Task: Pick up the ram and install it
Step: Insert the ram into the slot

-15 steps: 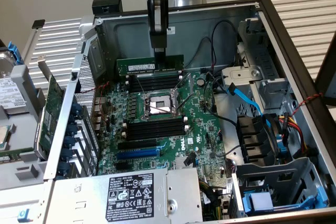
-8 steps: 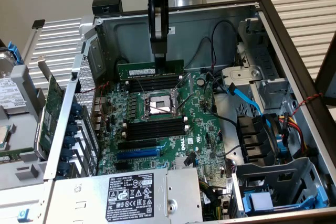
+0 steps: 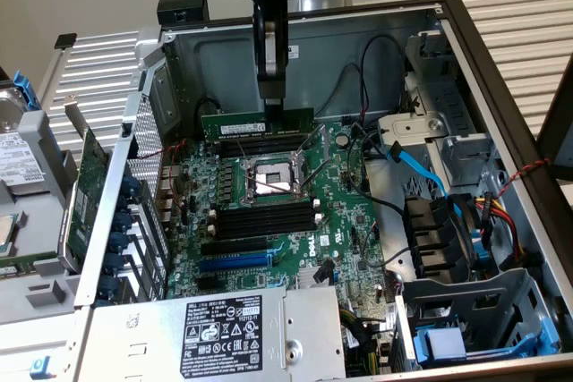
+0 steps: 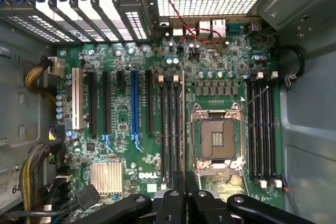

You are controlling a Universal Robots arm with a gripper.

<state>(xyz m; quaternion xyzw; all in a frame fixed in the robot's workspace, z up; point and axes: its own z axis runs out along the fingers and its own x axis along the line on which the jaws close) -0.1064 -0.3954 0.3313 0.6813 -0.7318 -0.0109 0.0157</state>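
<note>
The ram [image 3: 235,122], a long green stick with a white label, stands on its long edge inside the open computer case. My gripper [image 3: 271,103] comes down from above and is shut on its top edge near the middle. The stick sits right over the black memory slots [image 3: 260,145] on the far side of the CPU socket [image 3: 269,181], lined up with them. I cannot tell whether it touches a slot. In the wrist view the ram [image 4: 182,124] shows as a thin edge running out from my gripper [image 4: 185,179], along the slots [image 4: 170,129] beside the socket [image 4: 216,142].
A second bank of memory slots [image 3: 264,218] lies on the near side of the socket. A power supply [image 3: 224,328] fills the case's near edge. A blue cable [image 3: 416,163] and drive bays [image 3: 466,248] are at the exterior view's right. A green expansion card [image 3: 85,194] leans outside the case.
</note>
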